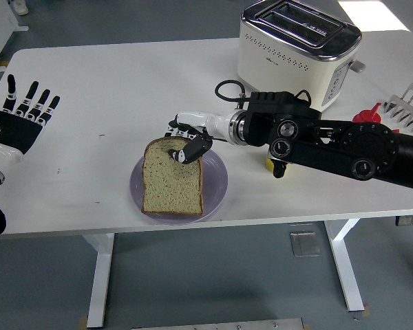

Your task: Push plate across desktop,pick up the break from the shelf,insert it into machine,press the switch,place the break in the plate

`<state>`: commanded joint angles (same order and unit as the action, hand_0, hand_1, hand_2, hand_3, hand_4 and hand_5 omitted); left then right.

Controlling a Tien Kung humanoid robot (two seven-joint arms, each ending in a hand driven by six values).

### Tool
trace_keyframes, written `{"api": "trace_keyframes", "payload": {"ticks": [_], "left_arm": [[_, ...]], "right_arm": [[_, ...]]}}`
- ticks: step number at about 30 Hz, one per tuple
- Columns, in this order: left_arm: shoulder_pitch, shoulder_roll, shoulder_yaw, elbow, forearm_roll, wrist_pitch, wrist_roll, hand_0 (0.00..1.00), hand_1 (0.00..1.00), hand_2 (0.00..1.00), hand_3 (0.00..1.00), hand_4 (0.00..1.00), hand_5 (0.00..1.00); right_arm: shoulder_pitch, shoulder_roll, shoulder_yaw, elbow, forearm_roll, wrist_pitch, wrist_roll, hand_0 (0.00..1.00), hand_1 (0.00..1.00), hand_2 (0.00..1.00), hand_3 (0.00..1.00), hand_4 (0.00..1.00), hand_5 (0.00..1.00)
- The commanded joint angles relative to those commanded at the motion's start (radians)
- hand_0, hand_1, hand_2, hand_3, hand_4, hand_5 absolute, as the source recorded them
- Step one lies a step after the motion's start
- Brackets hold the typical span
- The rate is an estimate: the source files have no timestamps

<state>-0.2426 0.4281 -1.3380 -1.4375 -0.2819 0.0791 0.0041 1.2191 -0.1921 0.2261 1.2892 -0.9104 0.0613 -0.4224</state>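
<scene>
A slice of bread [171, 181] lies tilted on the lavender plate [217, 184] near the table's front edge. My right hand [186, 141] reaches in from the right and pinches the slice's top edge between thumb and fingers. The cream toaster [296, 48] stands at the back right with both slots empty. My left hand [20, 117] hovers over the table's left edge, fingers spread and holding nothing.
A metal rack [408, 106] and a red object [369, 113] sit at the far right edge. A small yellow object [269, 163] lies under my right forearm. A black cable [227, 89] loops beside the toaster.
</scene>
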Motion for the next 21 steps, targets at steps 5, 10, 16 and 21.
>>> {"api": "trace_keyframes", "payload": {"ticks": [5, 10, 16, 21], "left_arm": [[0.0, 0.0, 0.001, 0.0, 0.001, 0.0, 0.0, 0.998, 0.998, 0.433, 0.331, 0.998, 0.998], [0.0, -0.001, 0.001, 0.001, 0.001, 0.0, 0.0, 0.998, 0.998, 0.432, 0.46, 0.998, 0.998], [0.001, -0.001, 0.0, 0.003, 0.001, 0.0, 0.0, 0.949, 0.998, 0.601, 0.589, 0.986, 0.998], [0.001, -0.002, 0.0, 0.002, 0.002, 0.0, 0.0, 0.863, 0.808, 0.602, 0.639, 0.901, 0.998]], "right_arm": [[-0.001, 0.0, -0.002, -0.01, -0.003, 0.003, 0.007, 0.376, 0.448, 0.459, 0.394, 0.176, 0.002], [-0.002, 0.001, -0.004, -0.021, -0.006, 0.011, 0.02, 0.359, 0.497, 0.43, 0.398, 0.314, 0.002], [-0.003, 0.002, -0.007, -0.03, -0.015, 0.025, 0.033, 0.452, 0.538, 0.408, 0.325, 0.429, 0.002], [-0.005, 0.003, -0.012, -0.037, -0.023, 0.043, 0.042, 0.559, 0.611, 0.367, 0.309, 0.455, 0.002]]}}
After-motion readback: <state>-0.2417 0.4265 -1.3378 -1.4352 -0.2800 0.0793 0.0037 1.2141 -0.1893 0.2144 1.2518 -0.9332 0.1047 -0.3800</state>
